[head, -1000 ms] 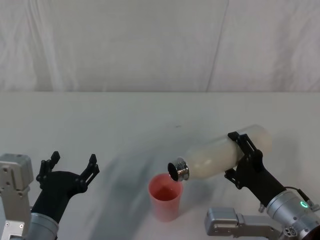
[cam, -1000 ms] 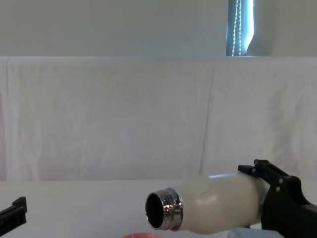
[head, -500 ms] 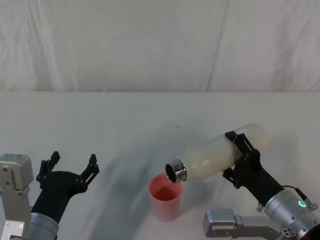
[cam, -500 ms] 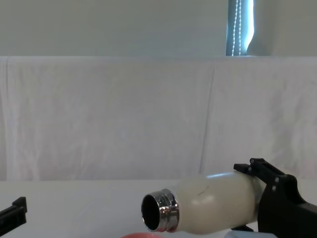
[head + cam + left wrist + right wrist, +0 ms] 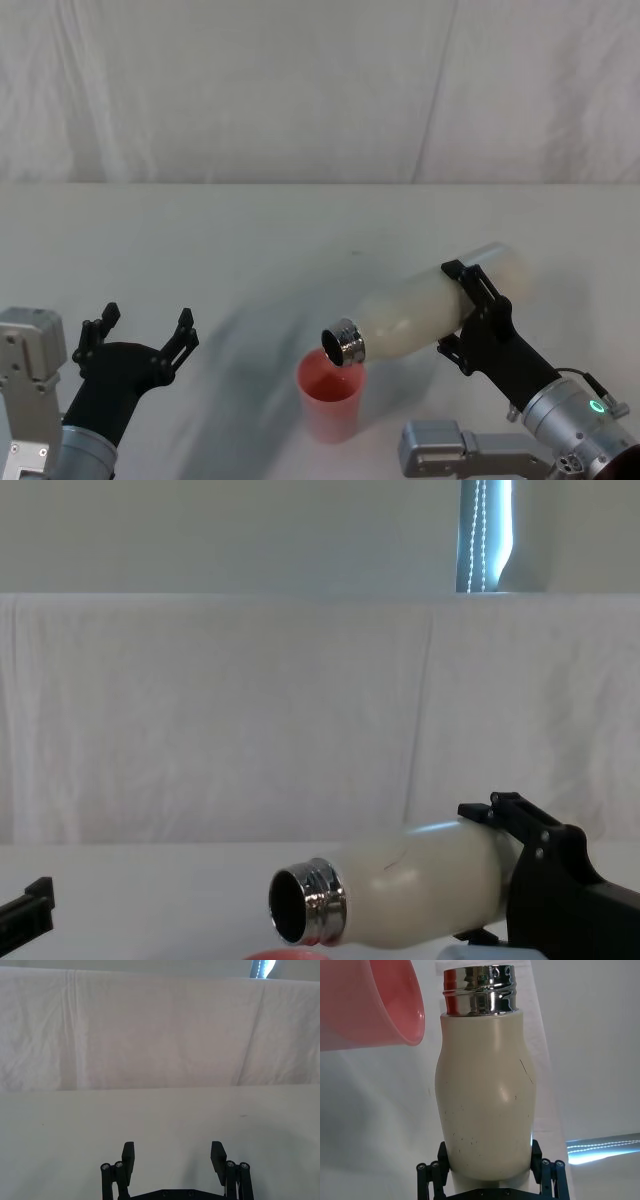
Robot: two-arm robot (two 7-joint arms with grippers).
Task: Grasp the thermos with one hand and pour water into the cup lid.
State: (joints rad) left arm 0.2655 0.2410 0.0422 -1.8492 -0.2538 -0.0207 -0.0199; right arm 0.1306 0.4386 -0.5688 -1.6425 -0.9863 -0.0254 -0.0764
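Observation:
The cream-white thermos [image 5: 420, 308] lies tilted almost on its side in the air, with my right gripper [image 5: 458, 312] shut around its lower body. Its open steel neck [image 5: 343, 343] points down and to the left, just above the rim of the pink-red cup lid [image 5: 330, 395], which stands upright on the table. The right wrist view shows the thermos [image 5: 485, 1100] between the fingers of the right gripper [image 5: 489, 1160], with the cup lid [image 5: 370, 1005] beside the neck. In the chest view the thermos [image 5: 410, 900] hangs over the cup lid's rim [image 5: 285, 955]. My left gripper [image 5: 146, 318] rests open at the near left.
The white table [image 5: 250, 230] stretches back to a white cloth backdrop [image 5: 320, 90]. The left gripper [image 5: 173, 1152] has bare tabletop in front of its open fingers. A bright window slit [image 5: 485, 535] shows above the backdrop.
The right gripper has carried the thermos a little to the left and tipped its neck lower over the cup lid. The left gripper has not moved.

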